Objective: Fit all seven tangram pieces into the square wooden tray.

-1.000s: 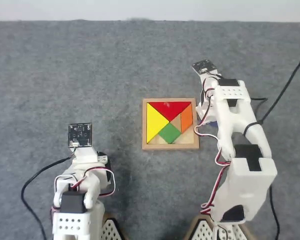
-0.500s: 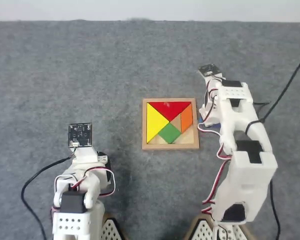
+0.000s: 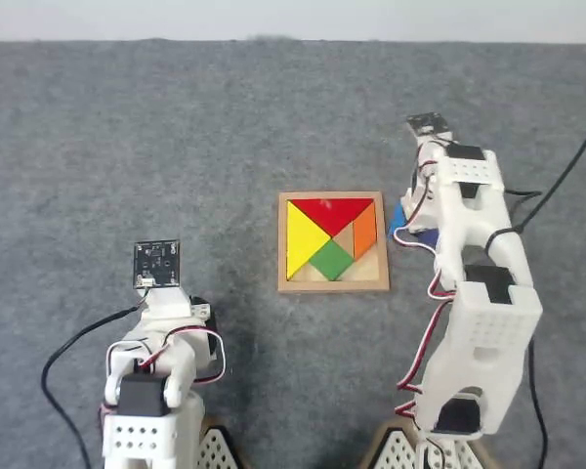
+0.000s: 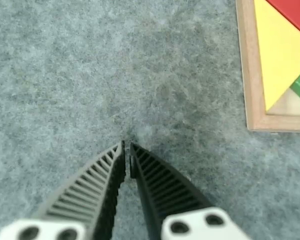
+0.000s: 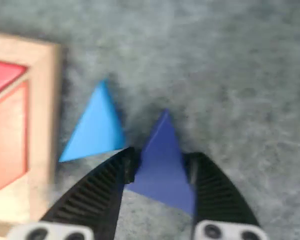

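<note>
The left gripper point(image 4: 126, 147) sits close to its own arm, low over the grey tabletop point(image 4: 65, 60). Its two fingers are pressed together with nothing between them. The tray's corner is well off to one side of it.

The right gripper point(image 5: 160, 154) is the one doing the job. It is down at the tabletop with a dark blue triangle point(image 5: 162, 172) between its fingers. Both fingers look like they touch the triangle's sides, so I think it is pinching the piece. The sharp tip of the triangle points straight ahead, away from the gripper.

Just past it lies a light blue triangle point(image 5: 95, 132), flat on the tabletop. It is very close to the dark blue one, maybe touching at a corner. I cannot tell for sure.

Past that is the square wooden tray point(image 5: 46, 100). From above, the tray is in the middle of the tabletop, and the right gripper is just off the side of it nearest the right arm. The light blue triangle lies between the gripper and the tray's rim. Inside the tray are red, yellow, green and orange pieces. Some bare wood shows along the edge nearest the arms.

So the thing that matters is this: the tray is sideways from the right gripper, toward the left arm, and close by. The right arm is much nearer to both blue pieces. I think the dark blue triangle has to go up and over the rim.
</note>
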